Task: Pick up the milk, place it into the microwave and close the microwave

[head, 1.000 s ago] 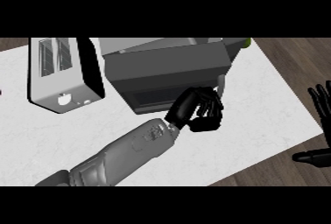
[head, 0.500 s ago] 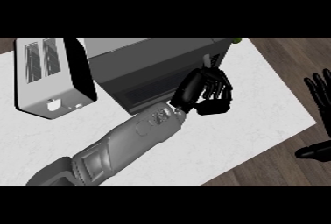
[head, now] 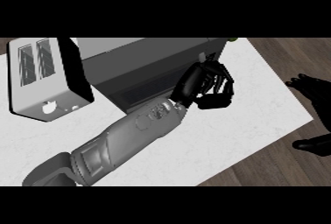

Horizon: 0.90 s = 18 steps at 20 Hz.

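The left robot hand (head: pixel 205 83) reaches up from the lower left, fingers curled against the front right corner of the dark microwave (head: pixel 149 65) at upper centre. The milk can't be made out. The right robot hand (head: pixel 317 92) rests open at the right edge. A toaster (head: pixel 42 78) sits upper left on the white bench (head: pixel 258 127).

From my station I see a white, faintly veined counter top (head: pixel 258 118) filling most of the view, with its right edge running on a slant from the upper middle down to the lower right. Beyond that edge lies a dark brown wood-plank floor (head: pixel 287 52), which I can see at the upper right corner and again along the lower right. A silver two-slot toaster (head: pixel 42 78) with a black side panel stands at the counter's left edge; lighting is even, with soft shadows only.
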Each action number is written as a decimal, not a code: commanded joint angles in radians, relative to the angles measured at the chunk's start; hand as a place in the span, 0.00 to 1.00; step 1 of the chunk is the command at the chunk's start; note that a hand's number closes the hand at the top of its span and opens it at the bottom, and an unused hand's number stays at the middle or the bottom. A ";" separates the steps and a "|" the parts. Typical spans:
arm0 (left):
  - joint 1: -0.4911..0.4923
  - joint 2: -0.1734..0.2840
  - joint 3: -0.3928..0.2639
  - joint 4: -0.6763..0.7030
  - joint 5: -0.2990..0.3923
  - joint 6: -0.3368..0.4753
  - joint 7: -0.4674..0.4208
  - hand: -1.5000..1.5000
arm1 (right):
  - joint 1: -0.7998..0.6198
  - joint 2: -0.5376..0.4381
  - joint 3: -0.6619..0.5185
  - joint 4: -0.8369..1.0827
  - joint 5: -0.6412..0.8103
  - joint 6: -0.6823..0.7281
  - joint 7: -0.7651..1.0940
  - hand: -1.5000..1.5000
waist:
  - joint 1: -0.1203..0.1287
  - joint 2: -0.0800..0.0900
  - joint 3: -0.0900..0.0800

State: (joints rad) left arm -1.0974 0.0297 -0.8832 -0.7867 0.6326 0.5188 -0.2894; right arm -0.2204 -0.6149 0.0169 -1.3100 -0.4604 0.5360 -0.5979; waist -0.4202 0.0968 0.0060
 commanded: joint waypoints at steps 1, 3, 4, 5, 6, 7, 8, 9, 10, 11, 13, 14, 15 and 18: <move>-0.056 -0.028 0.012 0.033 0.024 -0.003 0.009 1.00 | -0.039 -0.048 0.045 -0.057 0.028 0.118 -0.036 1.00 | -0.007 0.003 0.002; -0.044 -0.028 0.003 0.037 0.031 -0.002 -0.001 1.00 | -0.050 -0.041 0.083 -0.107 0.027 0.145 -0.032 1.00 | -0.003 0.002 0.001; -0.059 -0.028 0.004 0.034 0.036 0.000 0.005 1.00 | -0.056 -0.039 0.095 -0.122 0.026 0.149 -0.025 1.00 | -0.007 0.000 0.003; -0.048 -0.028 0.000 0.043 0.038 0.003 -0.002 1.00 | -0.060 -0.052 0.098 -0.137 0.029 0.152 -0.018 1.00 | -0.011 0.002 0.002; -0.054 -0.028 -0.002 0.050 0.038 0.007 0.000 1.00 | -0.058 -0.053 0.100 -0.146 0.025 0.149 -0.013 1.00 | -0.020 0.003 0.004; -0.053 -0.028 -0.001 0.045 0.047 0.001 -0.005 1.00 | -0.061 -0.044 0.111 -0.160 0.016 0.150 -0.009 1.00 | -0.015 0.005 0.003; -0.064 -0.028 0.003 0.050 0.048 0.009 -0.001 1.00 | -0.059 -0.042 0.121 -0.174 0.017 0.152 -0.008 1.00 | -0.017 0.002 0.005; -0.057 -0.028 -0.005 0.050 0.049 0.012 -0.007 1.00 | -0.062 -0.059 0.127 -0.190 0.018 0.159 0.008 1.00 | -0.025 0.000 0.003; -0.058 -0.028 -0.001 0.051 0.056 0.021 -0.003 1.00 | -0.052 -0.045 0.138 -0.202 0.011 0.155 0.008 1.00 | -0.032 0.000 0.005; -0.061 -0.028 0.005 0.050 0.062 0.017 -0.009 1.00 | -0.056 -0.050 0.138 -0.210 0.012 0.148 0.015 1.00 | -0.030 0.002 0.004; -0.062 -0.028 0.002 0.053 0.066 0.026 -0.011 1.00 | -0.058 -0.056 0.152 -0.240 0.010 0.149 0.029 1.00 | -0.036 -0.002 0.003; -0.063 -0.028 -0.007 0.051 0.067 0.029 -0.005 1.00 | -0.055 -0.048 0.162 -0.252 0.005 0.144 0.037 1.00 | -0.048 0.000 0.004; -0.056 -0.027 -0.006 0.057 0.067 0.029 -0.014 1.00 | -0.056 -0.056 0.162 -0.263 0.003 0.146 0.039 1.00 | -0.045 0.001 0.004; -0.059 -0.027 -0.008 0.055 0.072 0.046 -0.019 1.00 | -0.048 -0.054 0.177 -0.292 -0.006 0.145 0.049 1.00 | -0.053 -0.001 0.005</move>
State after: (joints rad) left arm -1.0969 0.0522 -0.9035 -0.7799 0.6942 0.5607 -0.3136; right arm -0.2675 -0.6684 0.1749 -1.5737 -0.4603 0.6144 -0.5049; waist -0.4516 0.0868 0.0079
